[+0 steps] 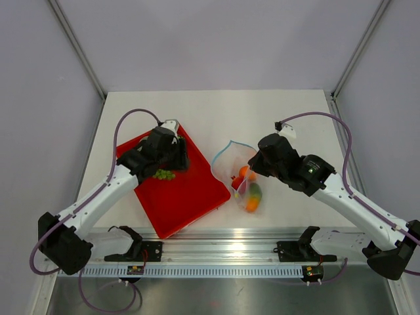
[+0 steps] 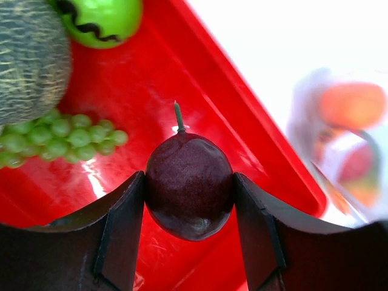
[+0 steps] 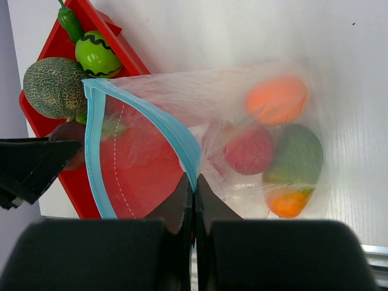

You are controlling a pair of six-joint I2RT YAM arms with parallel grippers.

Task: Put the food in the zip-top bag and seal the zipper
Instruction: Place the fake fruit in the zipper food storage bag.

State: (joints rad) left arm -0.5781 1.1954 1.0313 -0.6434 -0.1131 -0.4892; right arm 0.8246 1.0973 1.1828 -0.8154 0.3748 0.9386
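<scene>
I read one white surface [image 1: 210,111] carrying two items: a flat red tray [image 1: 190,197] at left and, just beside it (right side), the clear zip-top bag [image 1: 248,191].

A flat red tray [image 1: 190,197] lies left of centre in the top view, turned diagonally so that one corner points toward the lower edge. It rests on a white table [image 1: 216,111] that fills the middle of the frame. Along the bottom runs a silver metal rail [image 1: 223,252], with what looks like a perforated strip [image 1: 223,270] just below it. Pale grey walls [image 1: 216,39] close the upper frame, crossed by two slanting metal struts [image 1: 77,47].
</scene>
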